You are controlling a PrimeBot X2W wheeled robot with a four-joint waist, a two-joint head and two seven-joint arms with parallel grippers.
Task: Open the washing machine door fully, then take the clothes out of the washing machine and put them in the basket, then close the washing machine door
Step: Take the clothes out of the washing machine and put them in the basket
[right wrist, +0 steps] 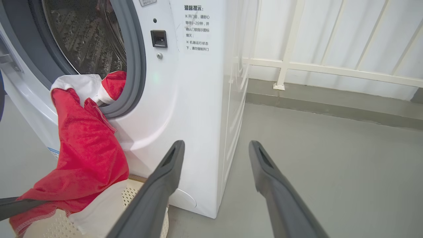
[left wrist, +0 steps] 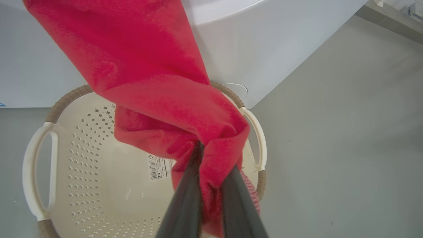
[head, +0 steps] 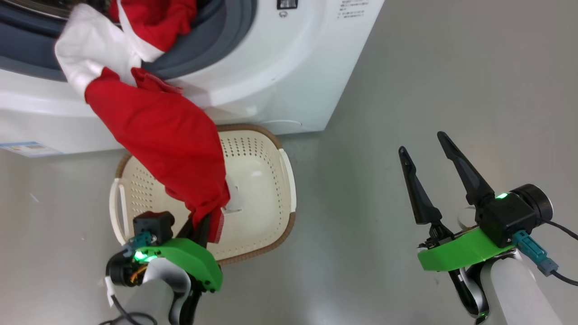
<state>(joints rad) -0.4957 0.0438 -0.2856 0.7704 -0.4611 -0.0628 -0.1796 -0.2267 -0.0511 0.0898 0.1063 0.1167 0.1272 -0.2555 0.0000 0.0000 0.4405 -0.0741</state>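
A long red garment (head: 158, 135) with a white band stretches from the washing machine's (head: 280, 67) open mouth down to my left gripper (head: 205, 228), which is shut on its lower end just above the cream basket (head: 259, 153). In the left wrist view the dark fingers (left wrist: 188, 198) pinch the red cloth (left wrist: 148, 66) over the basket (left wrist: 82, 172). More red clothes (right wrist: 114, 84) lie on the grey gasket under the steel drum (right wrist: 86, 43). My right gripper (head: 421, 143) hovers open and empty over the floor to the right. The washing machine door is out of view.
The basket stands on the grey floor right against the washer's front, with a paper label (left wrist: 158, 167) on its bottom. Bare floor (head: 429, 67) spreads to the right of the machine. A white railing (right wrist: 330, 66) runs along the wall behind.
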